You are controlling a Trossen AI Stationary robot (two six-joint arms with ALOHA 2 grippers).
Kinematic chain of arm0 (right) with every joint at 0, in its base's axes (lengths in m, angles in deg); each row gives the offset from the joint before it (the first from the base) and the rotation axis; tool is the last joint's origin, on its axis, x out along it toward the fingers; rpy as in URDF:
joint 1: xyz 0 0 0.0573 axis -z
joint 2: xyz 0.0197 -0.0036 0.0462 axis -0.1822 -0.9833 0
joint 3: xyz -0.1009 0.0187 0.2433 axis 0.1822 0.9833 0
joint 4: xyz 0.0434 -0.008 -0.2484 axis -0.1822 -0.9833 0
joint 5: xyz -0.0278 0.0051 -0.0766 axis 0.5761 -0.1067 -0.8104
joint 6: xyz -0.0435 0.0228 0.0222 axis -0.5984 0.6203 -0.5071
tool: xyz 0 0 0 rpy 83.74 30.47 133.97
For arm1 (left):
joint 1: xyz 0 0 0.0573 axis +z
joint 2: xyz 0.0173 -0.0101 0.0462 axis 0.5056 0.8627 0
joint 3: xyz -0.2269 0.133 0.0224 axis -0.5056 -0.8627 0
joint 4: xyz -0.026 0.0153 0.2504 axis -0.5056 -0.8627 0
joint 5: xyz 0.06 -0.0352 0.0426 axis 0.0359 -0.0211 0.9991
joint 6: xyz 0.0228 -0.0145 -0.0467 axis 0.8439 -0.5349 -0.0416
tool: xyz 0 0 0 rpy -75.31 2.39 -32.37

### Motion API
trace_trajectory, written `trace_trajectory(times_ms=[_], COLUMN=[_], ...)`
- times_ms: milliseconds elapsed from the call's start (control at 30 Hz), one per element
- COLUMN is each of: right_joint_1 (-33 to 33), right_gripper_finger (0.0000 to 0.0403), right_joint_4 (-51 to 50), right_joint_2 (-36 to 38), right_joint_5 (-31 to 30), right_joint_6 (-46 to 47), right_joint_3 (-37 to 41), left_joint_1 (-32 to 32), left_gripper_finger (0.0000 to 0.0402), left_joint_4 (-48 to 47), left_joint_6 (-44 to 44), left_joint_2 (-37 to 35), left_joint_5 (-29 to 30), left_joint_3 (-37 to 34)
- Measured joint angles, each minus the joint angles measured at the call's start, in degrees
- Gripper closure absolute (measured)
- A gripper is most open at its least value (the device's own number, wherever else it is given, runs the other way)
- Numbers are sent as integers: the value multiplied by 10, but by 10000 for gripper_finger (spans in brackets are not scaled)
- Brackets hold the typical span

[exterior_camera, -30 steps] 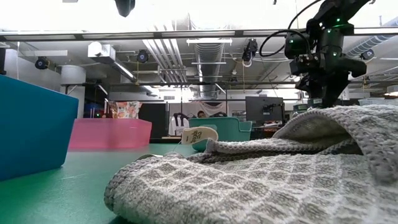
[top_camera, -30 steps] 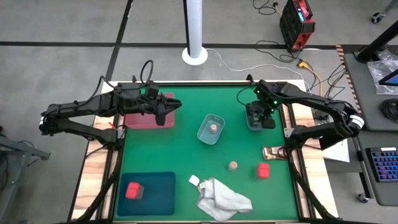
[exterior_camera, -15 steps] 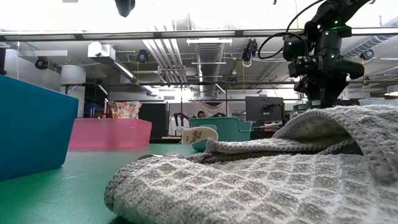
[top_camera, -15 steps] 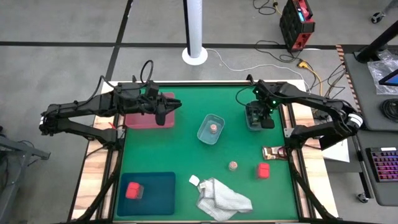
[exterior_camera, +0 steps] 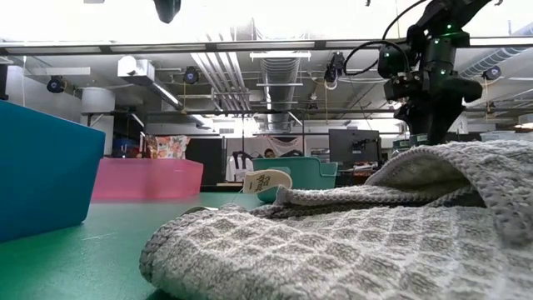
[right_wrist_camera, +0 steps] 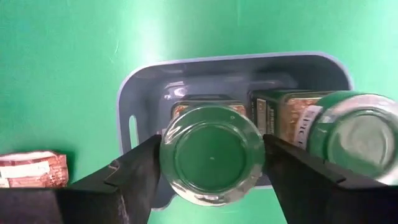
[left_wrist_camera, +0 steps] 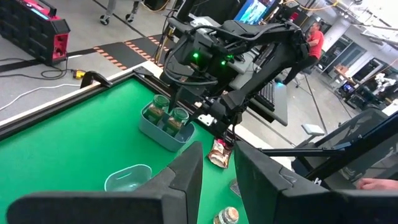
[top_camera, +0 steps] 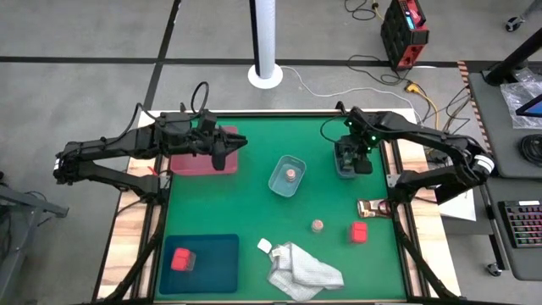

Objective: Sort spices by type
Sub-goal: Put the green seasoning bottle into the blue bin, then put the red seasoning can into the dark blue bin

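My right gripper [top_camera: 351, 158] hangs over the bluish tub [top_camera: 340, 173] at the table's far right and is part open around a dark green jar [right_wrist_camera: 211, 152]. A second dark green jar [right_wrist_camera: 348, 134] stands beside it in the tub. My left gripper [top_camera: 222, 149] is open above the pink tray [top_camera: 190, 163], holding nothing. One tan-topped jar [top_camera: 290, 174] stands in a clear tub, another [top_camera: 318, 225] on the mat. A red block [top_camera: 359, 231] and a brown sachet [top_camera: 370, 207] lie near the right edge. The other red block [top_camera: 181, 259] lies on the teal tray. No second sachet shows. My right gripper is part open around the dark green jar's round cap [right_wrist_camera: 249, 155], one finger [right_wrist_camera: 134, 177] on each side. The fingers come from above, pointing down. The jar is upright with its body inside the tub; whether its base rests on the tub floor I cannot tell.
A white-grey cloth [top_camera: 303, 271] lies bunched at the near edge and fills the foreground of the low view. The clear tub [top_camera: 278, 181] sits mid-table. Open green mat lies between the clear tub and the teal tray [top_camera: 216, 254].
In the low view my right gripper has stayed about where it was over the tub.
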Motion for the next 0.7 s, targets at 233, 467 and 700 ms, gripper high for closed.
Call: trace_trajectory(times_ms=[233, 467, 700], right_joint_1=[0, 0, 0], right_gripper_finger=[155, 142, 126], right_joint_4=[-10, -76, -136], right_joint_2=[1, 1, 1], right_joint_5=[-48, -54, -54], right_joint_6=[44, 91, 144], right_joint_3=[-30, -89, -160], left_joint_1=[0, 0, 0], left_gripper_finger=[324, 324, 324], left_joint_4=[0, 0, 0], left_joint_6=[0, -10, -7], left_joint_2=[0, 0, 0], left_joint_5=[0, -1, -1], left_joint_3=[0, 0, 0])
